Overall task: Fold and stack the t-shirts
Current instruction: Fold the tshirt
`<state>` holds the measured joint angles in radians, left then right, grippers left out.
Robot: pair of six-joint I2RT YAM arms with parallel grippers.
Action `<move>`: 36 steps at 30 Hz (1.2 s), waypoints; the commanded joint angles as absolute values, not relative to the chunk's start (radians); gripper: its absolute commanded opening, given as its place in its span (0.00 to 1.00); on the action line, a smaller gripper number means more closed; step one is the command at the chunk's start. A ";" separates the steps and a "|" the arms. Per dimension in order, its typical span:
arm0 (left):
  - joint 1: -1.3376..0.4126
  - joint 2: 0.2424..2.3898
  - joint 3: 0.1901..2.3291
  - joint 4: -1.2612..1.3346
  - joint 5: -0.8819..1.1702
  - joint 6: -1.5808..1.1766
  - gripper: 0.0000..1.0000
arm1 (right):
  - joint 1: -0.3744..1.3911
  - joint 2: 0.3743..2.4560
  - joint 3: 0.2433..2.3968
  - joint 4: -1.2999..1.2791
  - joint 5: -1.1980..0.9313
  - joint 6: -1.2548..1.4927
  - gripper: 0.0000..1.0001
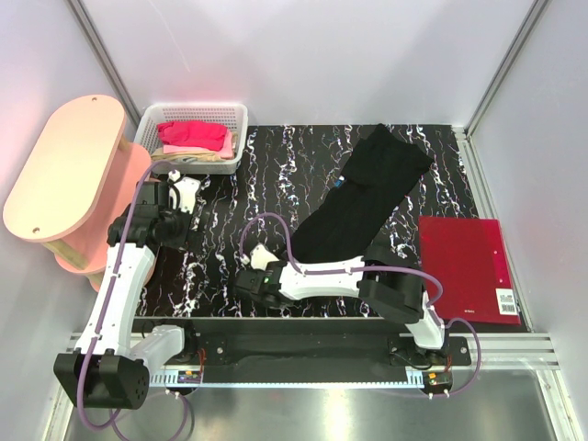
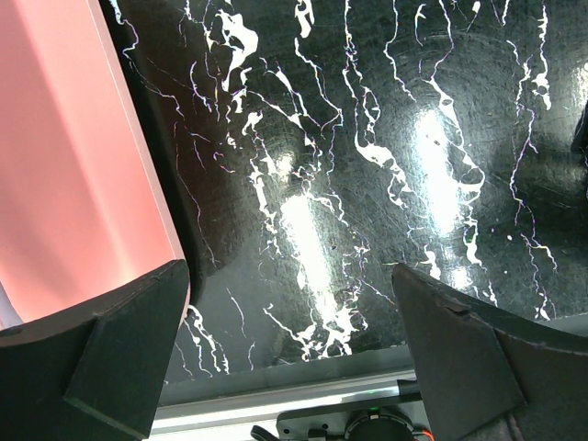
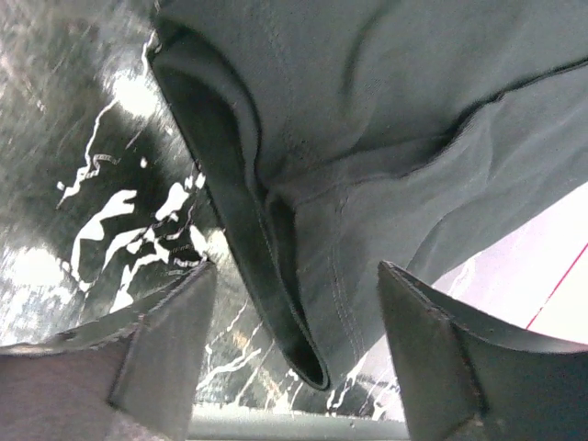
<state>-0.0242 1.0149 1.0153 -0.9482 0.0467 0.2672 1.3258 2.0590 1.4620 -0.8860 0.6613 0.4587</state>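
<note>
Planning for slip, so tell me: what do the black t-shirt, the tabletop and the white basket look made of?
The black t-shirt looks like soft knit cloth, matte; stitched hems and limp folds show. The tabletop is a hard, glossy black sheet with white marbling, mirroring lamps; likely laminate or vinyl, unsure. The basket seems to be white plastic with a moulded mesh wall.

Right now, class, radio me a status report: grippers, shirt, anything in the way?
Left gripper open, over the table. Right gripper open, straddling the black t-shirt hem. Nothing blocking the hem.
</note>
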 commanded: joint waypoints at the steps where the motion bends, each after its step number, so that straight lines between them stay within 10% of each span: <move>1: -0.018 1.005 1.031 -0.913 0.032 0.284 0.99 | 1.301 2.121 1.430 -0.824 0.693 0.492 0.76; 17: -0.018 1.014 1.042 -0.908 0.021 0.284 0.99 | 1.236 2.158 1.324 -0.721 0.581 0.520 0.47; 22: -0.018 1.011 1.040 -0.910 0.021 0.282 0.99 | 1.235 2.152 1.347 -0.719 0.542 0.517 0.01; 36: -0.017 1.006 1.048 -0.911 0.026 0.302 0.99 | 1.331 2.036 1.649 -0.914 0.303 0.483 0.00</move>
